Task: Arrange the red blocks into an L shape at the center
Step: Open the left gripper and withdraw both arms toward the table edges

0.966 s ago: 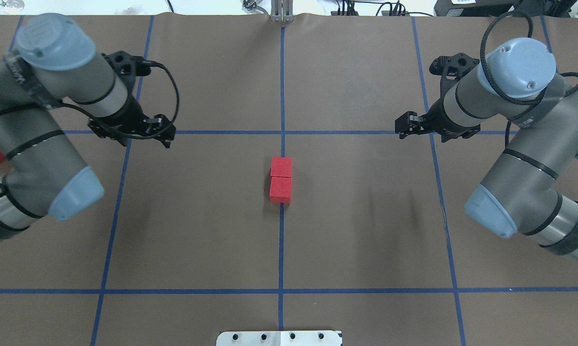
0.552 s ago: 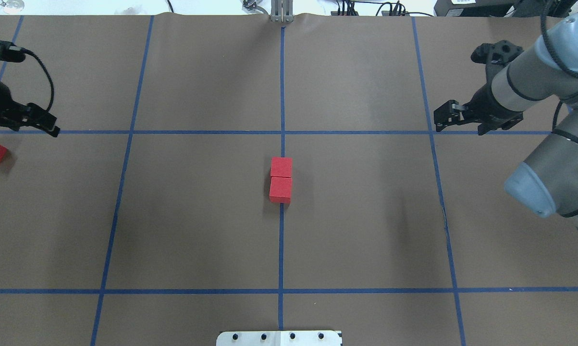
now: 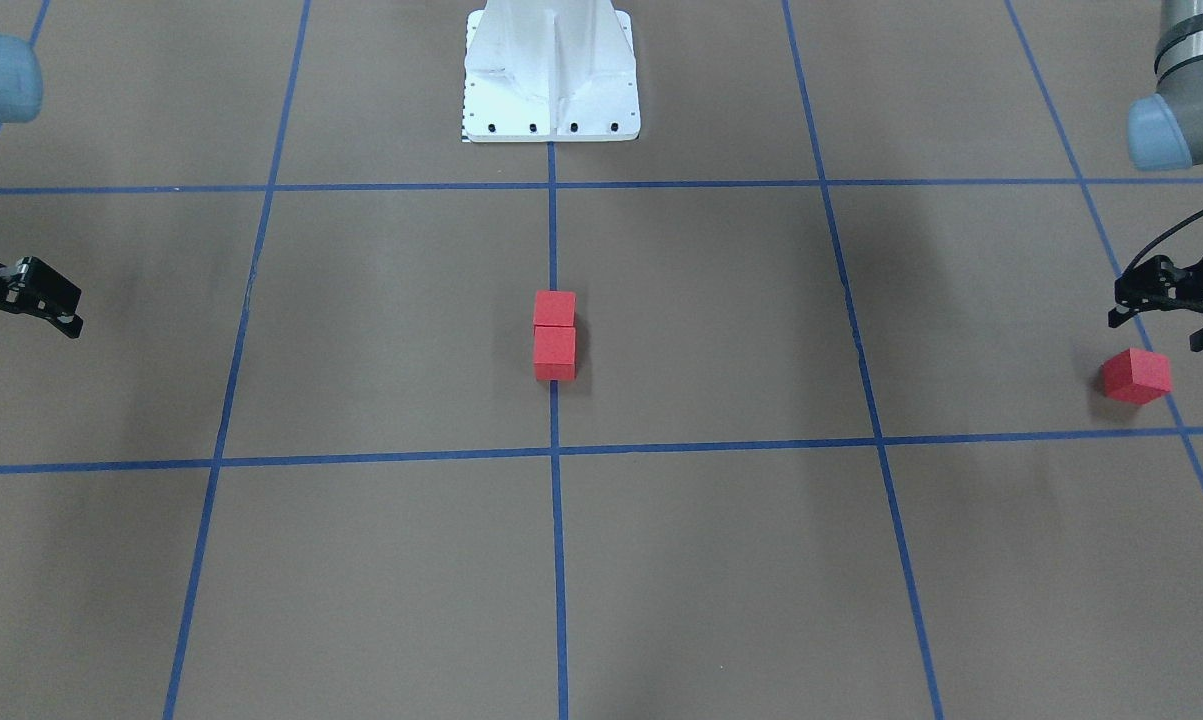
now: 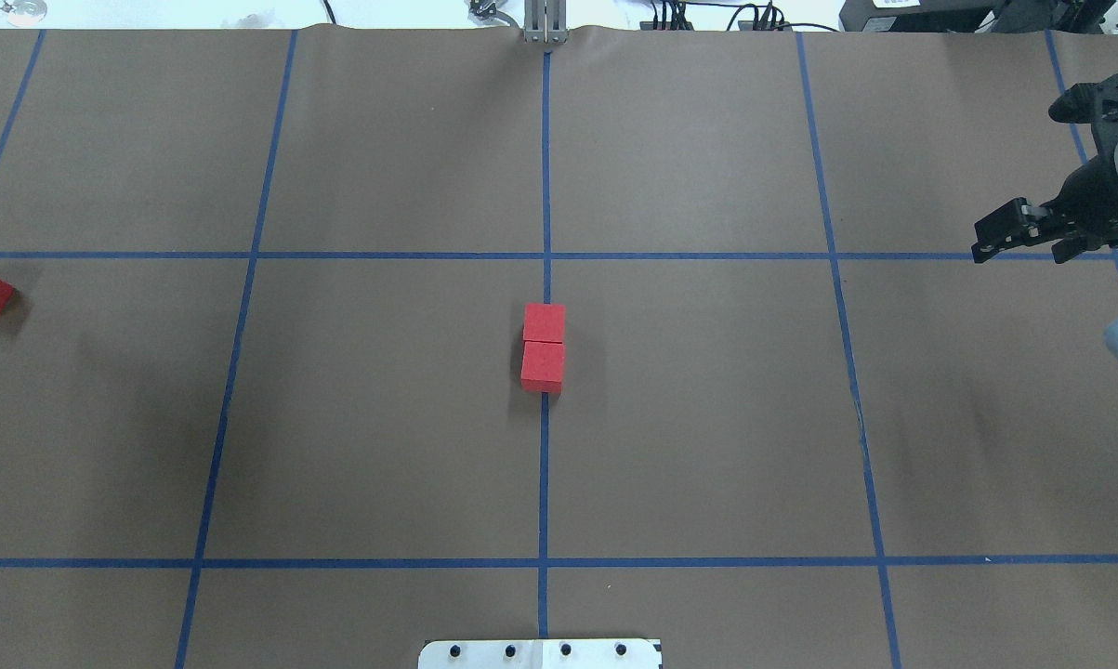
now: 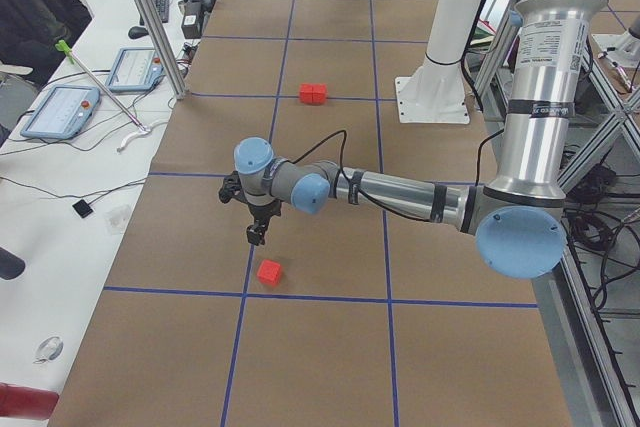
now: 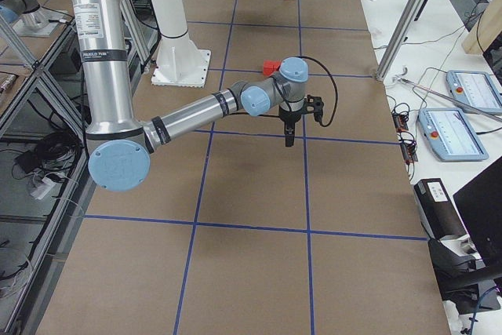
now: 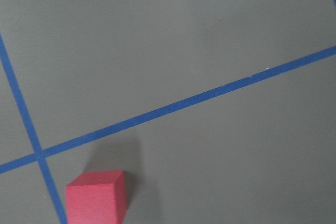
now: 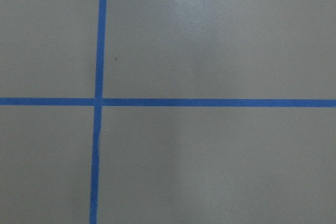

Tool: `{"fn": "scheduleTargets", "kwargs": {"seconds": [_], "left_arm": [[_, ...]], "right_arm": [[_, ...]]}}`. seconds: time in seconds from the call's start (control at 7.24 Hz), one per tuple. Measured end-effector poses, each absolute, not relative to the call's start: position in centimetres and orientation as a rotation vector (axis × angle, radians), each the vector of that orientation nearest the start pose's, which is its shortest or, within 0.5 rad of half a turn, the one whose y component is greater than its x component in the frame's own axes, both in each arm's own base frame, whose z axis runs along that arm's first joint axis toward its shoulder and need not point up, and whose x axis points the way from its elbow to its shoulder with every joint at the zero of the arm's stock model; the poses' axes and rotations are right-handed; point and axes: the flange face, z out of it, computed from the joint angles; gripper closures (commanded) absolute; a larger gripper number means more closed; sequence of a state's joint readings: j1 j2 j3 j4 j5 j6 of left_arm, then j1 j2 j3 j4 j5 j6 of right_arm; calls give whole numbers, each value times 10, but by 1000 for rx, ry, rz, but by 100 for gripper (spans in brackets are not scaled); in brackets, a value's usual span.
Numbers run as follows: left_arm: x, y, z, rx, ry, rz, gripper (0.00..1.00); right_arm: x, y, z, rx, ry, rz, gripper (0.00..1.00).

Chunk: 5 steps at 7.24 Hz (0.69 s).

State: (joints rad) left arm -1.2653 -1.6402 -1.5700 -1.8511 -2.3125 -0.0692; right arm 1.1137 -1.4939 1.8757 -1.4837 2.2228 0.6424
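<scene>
Exterior front-facing: left hand (image 3: 1159, 330) out at far side of desk (image 3: 711, 560), jaws apart, holding nothing, hanging just beside stray red block (image 3: 1136, 376), not over it. Same in exterior left: hand up off the surface, block lower and off to one side. In left wrist-mounted, block only in bottom corner of pic, next to a blue tape crossing (image 7: 38, 155) and turned at an angle to the grid. Right hand (image 4: 1021, 253) well apart on opposite side, also spread w/ nothing in it. At center (image 4: 521, 446), other two red blocks (image 4: 544, 360) touching face to face along middle tape line (image 4: 545, 186), so prob. 2 of 3 placed, 3rd yet to fetch. Risks, as judged from here: dropping straight down now → clipping block's edge or missing it, since not centred. Closing w/o matching block's yaw → pads on corners, block twisting or squirting out. Small cube, little margin; pinching too high → slipping in transit. At center: coming in too low or too close → knocking the pair apart or off the line. Setting 3rd in line w/ pair → bar, not L; needs to go beside an end cube, flush. Letting go w/ gap or skew → ragged L.
</scene>
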Motion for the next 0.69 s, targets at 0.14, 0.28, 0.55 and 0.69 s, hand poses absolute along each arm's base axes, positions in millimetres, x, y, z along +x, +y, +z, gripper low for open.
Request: {"fn": "scheduleTargets", "kwargs": {"seconds": [0.14, 0.28, 0.55, 0.69], "left_arm": [[98, -532, 620, 200, 786, 366, 1], [98, -531, 637, 205, 784, 372, 1], [99, -533, 656, 193, 777, 372, 1], [101, -535, 664, 180, 774, 368, 1]], "right_arm": [[-159, -496, 476, 46, -778, 26, 0], [-156, -493, 485, 48, -779, 26, 0], [-154, -490, 494, 55, -783, 25, 0], [-154, -489, 496, 54, -783, 25, 0]]}}
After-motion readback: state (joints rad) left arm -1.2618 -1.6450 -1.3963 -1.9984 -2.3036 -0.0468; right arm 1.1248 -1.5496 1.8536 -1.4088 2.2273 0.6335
